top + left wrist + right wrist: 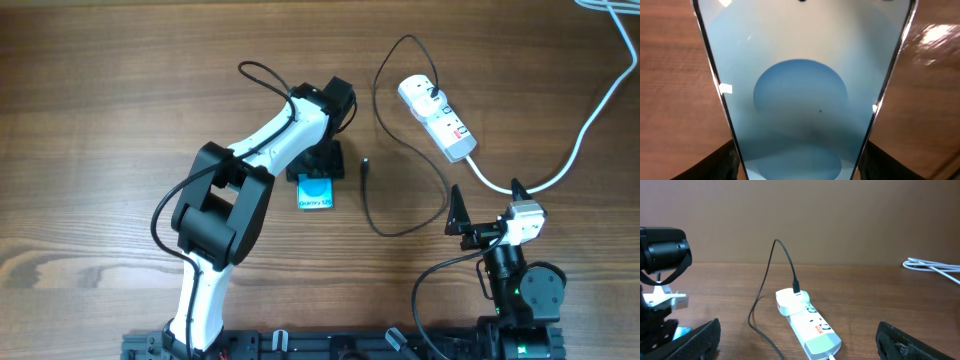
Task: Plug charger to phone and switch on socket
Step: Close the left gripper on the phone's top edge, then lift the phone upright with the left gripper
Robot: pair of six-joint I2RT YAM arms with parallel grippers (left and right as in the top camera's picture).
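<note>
Phone (800,100) sits clamped at its long edges by the left gripper (317,175) jaws, bench (100,100) centre. The right gripper (487,205) jaws stand apart. Hold the phone steady; fetch the charger (366,170) tip at its 3 o'clock. Count: one phone, one charger, one power strip (438,118) at 2 o'clock.

Looks like a robotics lab rig: left arm (215,205) and right arm (520,285) mounted at a bench (90,120) edge (wood-grain top), plain brown wall (840,215) behind.

phone (315,193): 1
power strip (440,120): 1
charger cable (366,172): 1
white cord (610,90): 1
robot arms: 2, left arm (262,150) and right arm (505,262)
</note>
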